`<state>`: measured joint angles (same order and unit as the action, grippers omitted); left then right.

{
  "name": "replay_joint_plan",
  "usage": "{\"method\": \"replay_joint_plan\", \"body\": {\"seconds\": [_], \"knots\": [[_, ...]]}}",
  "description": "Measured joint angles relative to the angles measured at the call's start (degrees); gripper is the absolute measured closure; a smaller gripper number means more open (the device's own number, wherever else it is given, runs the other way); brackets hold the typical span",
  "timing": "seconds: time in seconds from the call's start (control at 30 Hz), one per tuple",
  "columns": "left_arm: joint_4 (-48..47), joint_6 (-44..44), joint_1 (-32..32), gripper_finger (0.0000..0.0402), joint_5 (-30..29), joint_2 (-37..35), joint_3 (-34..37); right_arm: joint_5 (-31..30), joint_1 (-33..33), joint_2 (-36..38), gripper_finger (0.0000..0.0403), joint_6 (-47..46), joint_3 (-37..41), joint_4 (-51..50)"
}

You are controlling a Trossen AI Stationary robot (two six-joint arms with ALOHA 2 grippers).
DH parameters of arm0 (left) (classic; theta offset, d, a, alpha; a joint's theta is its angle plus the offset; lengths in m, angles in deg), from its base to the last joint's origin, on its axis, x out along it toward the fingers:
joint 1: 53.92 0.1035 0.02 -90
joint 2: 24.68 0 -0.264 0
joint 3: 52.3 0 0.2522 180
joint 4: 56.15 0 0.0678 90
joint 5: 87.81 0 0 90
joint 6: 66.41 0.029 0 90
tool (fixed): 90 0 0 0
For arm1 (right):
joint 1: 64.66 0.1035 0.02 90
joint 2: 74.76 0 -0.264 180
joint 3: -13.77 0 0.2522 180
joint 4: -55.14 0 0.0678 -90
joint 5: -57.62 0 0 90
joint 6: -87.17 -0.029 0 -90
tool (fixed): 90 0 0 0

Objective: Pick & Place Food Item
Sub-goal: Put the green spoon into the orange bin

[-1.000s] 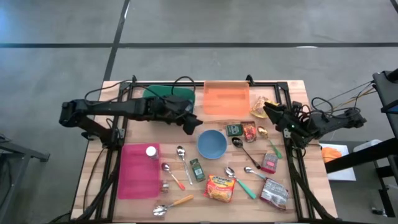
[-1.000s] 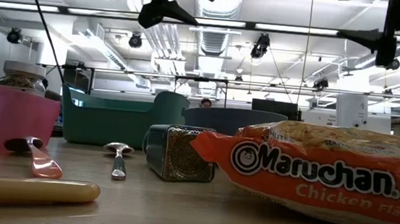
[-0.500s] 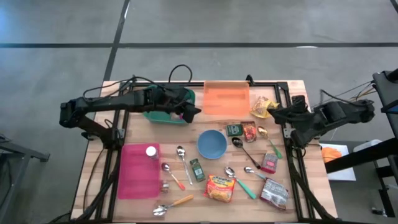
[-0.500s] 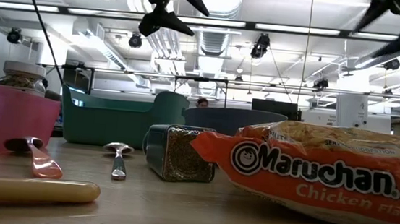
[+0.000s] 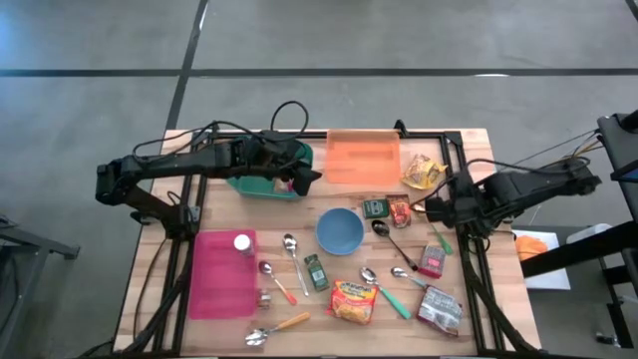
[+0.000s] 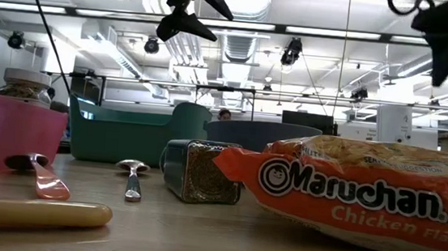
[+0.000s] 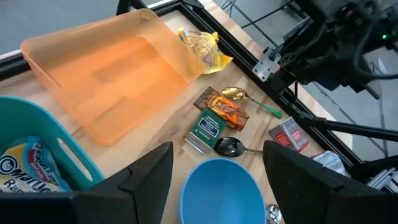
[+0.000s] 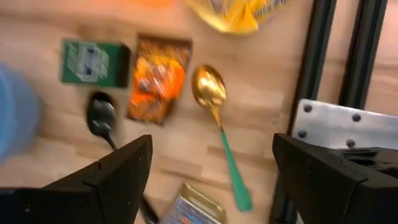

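Note:
Food packets lie across the wooden table: a yellow bag (image 5: 421,172), an orange-brown packet (image 5: 399,210), a green box (image 5: 375,207), a ramen pack (image 5: 354,299), a red packet (image 5: 432,261) and a silver packet (image 5: 439,309). Another packet (image 7: 18,174) lies inside the teal bin (image 5: 261,165). My left gripper (image 5: 307,179) hangs open over the bin's right end, to the far left of the blue bowl (image 7: 221,193). My right gripper (image 8: 227,180) is open and points down over the gold spoon (image 8: 211,93), beside the orange-brown packet (image 8: 155,78).
An orange tray (image 5: 363,157) sits at the far middle, a pink tray (image 5: 221,274) with a jar (image 5: 242,242) at the near left. Several spoons and a spice jar (image 5: 315,271) lie in the middle. A black frame rail (image 8: 317,50) runs along the right side.
My left gripper has swung a little toward the table's far edge, over the teal bin, then kept still. My right gripper has tipped from nearly level to pointing down at the table and has rolled, now over the gold spoon. Both stay open.

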<state>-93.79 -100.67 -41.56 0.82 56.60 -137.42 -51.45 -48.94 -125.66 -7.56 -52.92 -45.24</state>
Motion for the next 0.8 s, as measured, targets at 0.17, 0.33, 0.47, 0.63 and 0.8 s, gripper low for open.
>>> {"method": "replay_joint_plan", "body": {"seconds": [0.17, 0.33, 0.47, 0.63, 0.8], "knots": [[-0.07, 0.02, 0.0, 0.0151, 1.7, 0.0, 0.0, 3.82, -2.87, 2.87, 0.0076, 10.36, 6.42, 8.83], [-0.14, 0.0, 0.0, 0.0151, 4.03, 0.0, 0.0, 7.2, -6.65, 5.77, 0.0076, 22.99, 12.02, 16.41], [-0.48, -0.02, 0.0, 0.0151, 4.49, 0.0, 0.0, 8.87, -9.21, 5.45, 0.0076, 29.28, 13.83, 19.57], [-0.61, -0.18, -0.04, 0.0151, 5.95, 0.0, 0.0, 11.38, -13.14, 2.26, 0.0076, 31.89, 14.59, 20.61], [-1.54, -0.18, -0.04, 0.0151, 6.06, 0.0, 0.0, 15.04, -18.28, -3.76, 0.0076, 36.65, 14.97, 21.56]]}}
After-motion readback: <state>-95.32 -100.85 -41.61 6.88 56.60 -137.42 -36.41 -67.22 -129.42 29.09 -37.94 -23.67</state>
